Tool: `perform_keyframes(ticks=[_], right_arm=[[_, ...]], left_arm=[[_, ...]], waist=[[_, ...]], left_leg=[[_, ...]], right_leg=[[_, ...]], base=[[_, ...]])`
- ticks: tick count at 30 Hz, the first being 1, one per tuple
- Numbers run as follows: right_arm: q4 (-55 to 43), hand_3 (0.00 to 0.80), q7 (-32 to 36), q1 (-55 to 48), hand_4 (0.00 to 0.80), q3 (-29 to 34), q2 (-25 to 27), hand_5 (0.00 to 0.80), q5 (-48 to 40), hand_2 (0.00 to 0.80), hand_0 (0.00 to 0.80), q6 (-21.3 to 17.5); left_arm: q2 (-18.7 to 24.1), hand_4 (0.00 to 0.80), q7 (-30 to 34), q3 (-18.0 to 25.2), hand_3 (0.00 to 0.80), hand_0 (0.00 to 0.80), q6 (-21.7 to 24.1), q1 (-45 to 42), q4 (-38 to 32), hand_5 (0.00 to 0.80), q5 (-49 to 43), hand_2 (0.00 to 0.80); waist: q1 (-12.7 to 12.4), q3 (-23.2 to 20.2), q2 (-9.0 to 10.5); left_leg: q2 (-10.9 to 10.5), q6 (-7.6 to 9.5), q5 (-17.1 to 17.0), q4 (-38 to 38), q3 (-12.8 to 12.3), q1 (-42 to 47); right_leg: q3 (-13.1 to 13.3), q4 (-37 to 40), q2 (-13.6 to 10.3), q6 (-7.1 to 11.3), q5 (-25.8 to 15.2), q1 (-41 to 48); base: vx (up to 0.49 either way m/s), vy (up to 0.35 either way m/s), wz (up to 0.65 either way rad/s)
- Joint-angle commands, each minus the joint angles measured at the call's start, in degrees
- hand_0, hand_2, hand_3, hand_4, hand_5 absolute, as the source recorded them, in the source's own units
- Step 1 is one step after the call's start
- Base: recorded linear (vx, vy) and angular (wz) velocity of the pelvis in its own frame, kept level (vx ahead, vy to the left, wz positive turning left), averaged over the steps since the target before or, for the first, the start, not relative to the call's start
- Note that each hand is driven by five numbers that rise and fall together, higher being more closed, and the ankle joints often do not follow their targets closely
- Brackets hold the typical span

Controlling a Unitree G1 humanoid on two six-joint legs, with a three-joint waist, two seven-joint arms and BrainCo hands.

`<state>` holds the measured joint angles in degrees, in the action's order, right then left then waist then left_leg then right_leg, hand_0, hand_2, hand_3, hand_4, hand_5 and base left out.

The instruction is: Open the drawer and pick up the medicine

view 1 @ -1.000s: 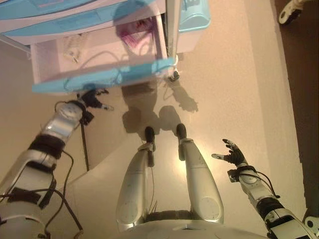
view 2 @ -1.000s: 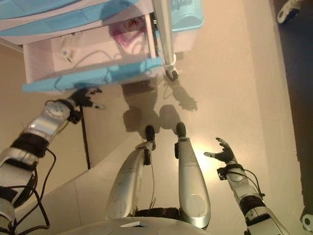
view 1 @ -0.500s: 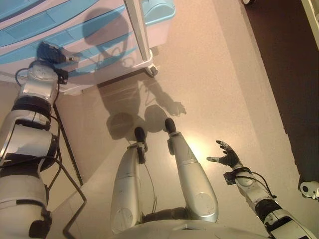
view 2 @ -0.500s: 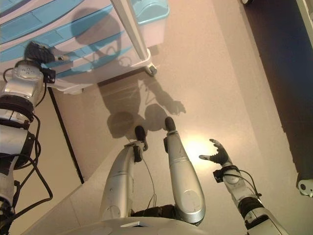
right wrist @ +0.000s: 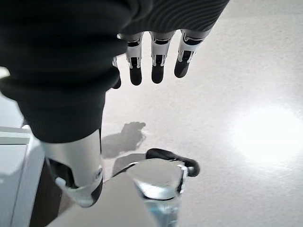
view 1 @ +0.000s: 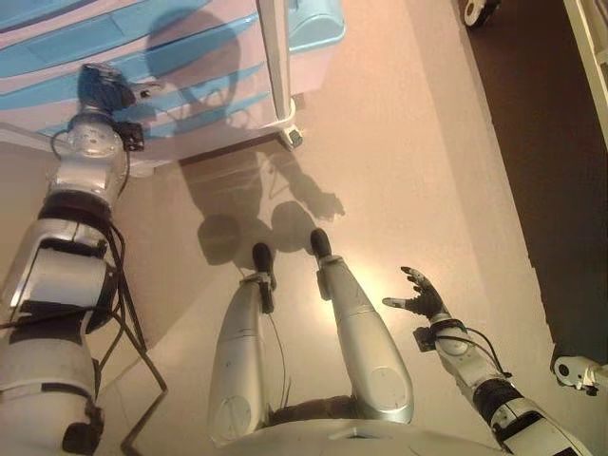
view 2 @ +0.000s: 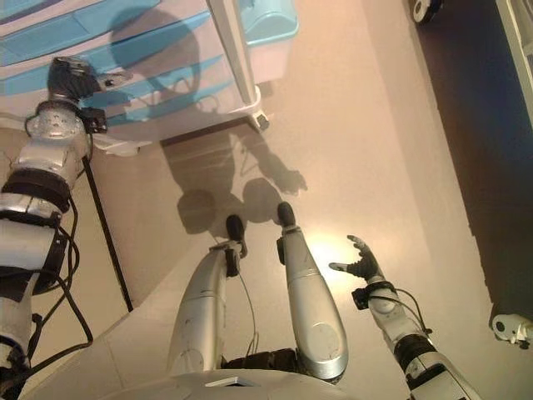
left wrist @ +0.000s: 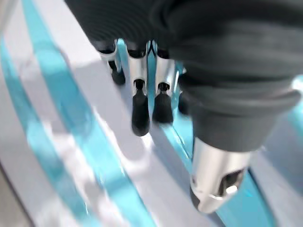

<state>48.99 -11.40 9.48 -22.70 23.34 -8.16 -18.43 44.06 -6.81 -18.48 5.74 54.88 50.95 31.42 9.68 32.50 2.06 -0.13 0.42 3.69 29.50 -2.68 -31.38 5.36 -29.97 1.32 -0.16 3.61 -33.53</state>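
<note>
The left robot hand [view 1: 103,87] sits at the upper left, fingers relaxed and holding nothing, just by the blue drawer fronts [view 1: 204,71] of the drawer cabinet [view 1: 313,24]. All the drawers look closed, so the medicine cannot be seen. It has just pushed the drawer shut and should now draw back. The right robot hand [view 1: 419,296] hangs open over the floor [view 1: 408,171] at the lower right.

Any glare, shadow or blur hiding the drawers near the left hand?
Eye views: a dark shadow lies across the drawer fronts beside the left hand; floor glare sits near the right hand. Left wrist view: drawer fronts are smeared with blur.
</note>
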Motion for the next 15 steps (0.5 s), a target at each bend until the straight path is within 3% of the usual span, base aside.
perform_keyframes(ticks=[1, 5, 9, 15], right_arm=[[-0.15, 0.000, 1.00, -1.71, 0.000, 2.23, -0.06, 0.000, -0.05, 0.000, 0.000, -0.86], [1.40, 0.000, 2.76, -2.22, 0.000, 3.81, -0.95, 0.000, 0.63, 0.000, 0.000, -0.75], [4.26, 0.000, 5.46, -3.13, 0.000, 5.92, -2.11, 0.000, 1.21, 0.000, 0.000, -0.82], [8.49, 0.000, 10.95, -4.89, 0.000, 7.26, -2.43, 0.000, 4.86, 0.000, 0.000, 0.44]], left_arm=[[-1.79, 0.000, 7.81, 5.67, 0.000, 0.000, 5.51, -7.56, -5.50, 0.000, 8.96, 0.000], [-6.85, 0.000, 12.43, 9.38, 0.000, 0.000, 7.29, -18.60, -8.89, 0.000, 13.53, 0.000], [-14.33, 0.000, 17.11, 11.66, 0.000, 0.000, 8.27, -32.22, -8.53, 0.000, 11.25, 0.000], [-19.68, 0.000, 17.86, 14.27, 0.000, 0.000, 7.75, -43.79, 1.66, 0.000, 2.49, 0.000]], waist=[[-1.16, -3.45, -1.96], [-3.13, -5.49, -2.65], [-5.83, -8.95, -2.87], [-7.96, -15.45, -3.24]], left_leg=[[-3.58, 4.35, 5.17, -6.50, -1.46, 8.69], [-4.05, 3.58, 3.59, -10.27, 0.24, 12.29], [-4.54, 2.57, 1.69, -15.38, 2.59, 17.86], [-3.87, 1.03, -0.53, -23.01, 4.19, 25.98]], right_leg=[[-0.99, 3.64, -0.71, 0.23, 1.74, 5.68], [-2.77, 7.14, -2.12, 0.51, 1.22, 10.12], [-5.44, 12.52, -3.77, 1.17, 0.52, 17.33], [-8.47, 20.60, -4.13, 1.70, -0.44, 27.41]], base=[[0.009, -0.051, 0.08], [0.025, -0.073, 0.15], [0.039, -0.093, 0.21], [0.086, -0.039, 0.28]])
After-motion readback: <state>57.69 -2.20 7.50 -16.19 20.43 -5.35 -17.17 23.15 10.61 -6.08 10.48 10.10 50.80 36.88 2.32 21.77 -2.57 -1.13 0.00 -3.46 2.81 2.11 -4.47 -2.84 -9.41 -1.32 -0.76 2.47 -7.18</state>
